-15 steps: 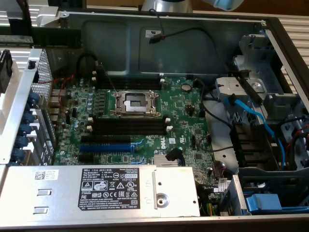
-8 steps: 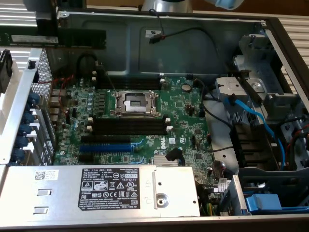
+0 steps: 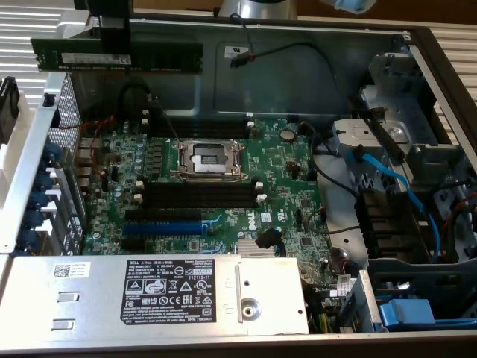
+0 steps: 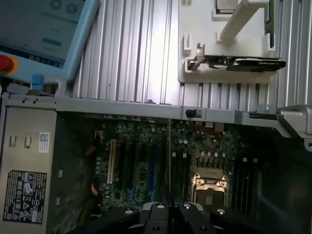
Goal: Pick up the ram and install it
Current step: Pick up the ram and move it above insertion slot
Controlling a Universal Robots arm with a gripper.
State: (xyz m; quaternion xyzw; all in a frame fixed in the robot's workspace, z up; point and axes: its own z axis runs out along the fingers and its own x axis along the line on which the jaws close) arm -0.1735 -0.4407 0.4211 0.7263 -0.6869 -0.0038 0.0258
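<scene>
open computer case (image 3: 298, 67), one green motherboard (image 3: 276, 171), one cpu socket (image 3: 209, 158), one ram (image 3: 164, 54) pinched in the single gripper (image 3: 114, 37)

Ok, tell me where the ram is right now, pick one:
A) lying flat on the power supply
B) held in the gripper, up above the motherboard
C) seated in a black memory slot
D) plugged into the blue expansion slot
B: in the exterior view the ram hangs level in the gripper, which is shut on it, high over the open case and clear of the motherboard.
</scene>
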